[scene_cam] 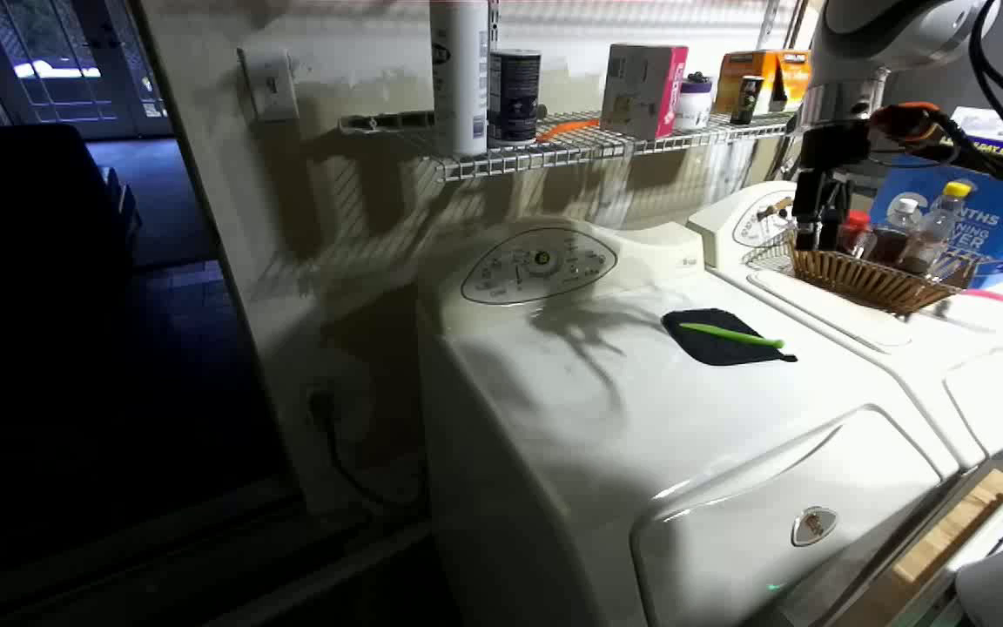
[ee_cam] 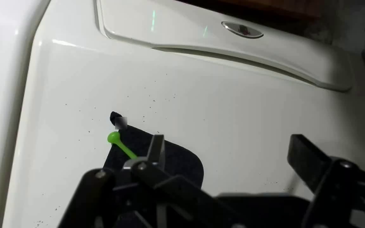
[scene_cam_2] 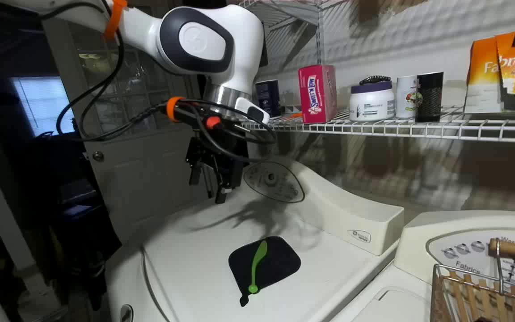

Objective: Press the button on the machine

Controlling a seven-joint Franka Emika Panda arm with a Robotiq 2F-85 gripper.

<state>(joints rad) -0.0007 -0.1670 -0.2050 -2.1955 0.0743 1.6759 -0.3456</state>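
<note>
"Jaws, how do they stand?"

"Spread apart, holding nothing. The gripper (ee_cam: 230, 148) hangs over the white laundry machine (scene_cam: 632, 427), apart from its oval control panel (scene_cam_2: 280, 185)."

"Which step?"

"Approach, I judge. Next move likely needs jaws brought together, then carried to the panel; the button is too small to tell."

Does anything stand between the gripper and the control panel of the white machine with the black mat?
Nothing visible does. The open gripper hangs above the machine, and the control panel is uncovered in an exterior view. The black mat with the green utensil lies on the machine's top, lower than the gripper.
</note>
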